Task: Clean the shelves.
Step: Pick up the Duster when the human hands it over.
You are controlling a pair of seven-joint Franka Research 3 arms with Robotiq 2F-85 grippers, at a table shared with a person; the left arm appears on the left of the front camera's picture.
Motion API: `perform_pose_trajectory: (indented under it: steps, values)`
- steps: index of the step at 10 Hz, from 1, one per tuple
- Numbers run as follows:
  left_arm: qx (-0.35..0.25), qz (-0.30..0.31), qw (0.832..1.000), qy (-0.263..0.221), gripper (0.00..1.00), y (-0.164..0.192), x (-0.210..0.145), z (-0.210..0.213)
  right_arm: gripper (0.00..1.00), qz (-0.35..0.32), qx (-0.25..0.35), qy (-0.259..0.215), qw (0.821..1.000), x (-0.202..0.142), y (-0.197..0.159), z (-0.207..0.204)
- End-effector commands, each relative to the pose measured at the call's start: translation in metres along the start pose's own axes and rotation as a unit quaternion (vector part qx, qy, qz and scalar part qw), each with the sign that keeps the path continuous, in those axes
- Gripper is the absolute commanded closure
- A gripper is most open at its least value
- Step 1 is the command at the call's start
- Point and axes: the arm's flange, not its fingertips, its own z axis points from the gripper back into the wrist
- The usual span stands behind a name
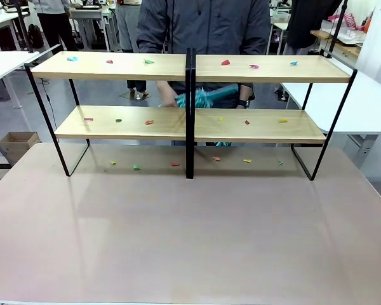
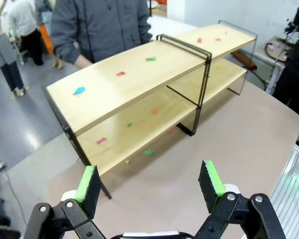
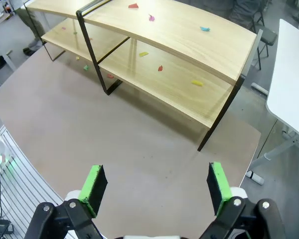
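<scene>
The shelves [image 1: 133, 122] stand along the far edge of the bench [image 1: 190, 241]. Both boards are dotted with small coloured scraps [image 1: 226, 62], and more scraps lie on the bench beneath the lower board. Behind them a person [image 1: 203, 25] holds a teal duster [image 1: 200, 98] at lower-board height. The left hand [image 2: 148, 180] and the right hand [image 3: 156, 184] hover over the bench's near side, each spread wide and empty.

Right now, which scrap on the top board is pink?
The fifth scrap from the robot's left on the top board, between a red one and a blue one.
</scene>
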Motion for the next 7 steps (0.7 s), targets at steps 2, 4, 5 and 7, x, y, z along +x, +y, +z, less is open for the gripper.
perform_pose_trajectory:
  steps: [2,4,5,7]
  values:
    - [0.034,0.020,0.999,0.018,0.00,-0.025,-0.043,-0.007,0.00,0.017,0.007,-0.006,1.000,-0.001,-0.007,-0.009]
    - [0.021,0.014,1.000,0.014,0.00,0.008,-0.006,0.001,0.00,0.021,0.008,-0.003,1.000,-0.002,-0.007,-0.011]
    - [0.021,0.014,1.000,0.014,0.00,0.008,-0.006,0.001,0.00,0.022,0.007,-0.001,1.000,-0.003,-0.008,-0.012]
    - [0.021,0.014,1.000,0.014,0.00,0.008,-0.006,0.001,0.00,0.019,0.007,0.001,1.000,-0.005,-0.011,-0.017]
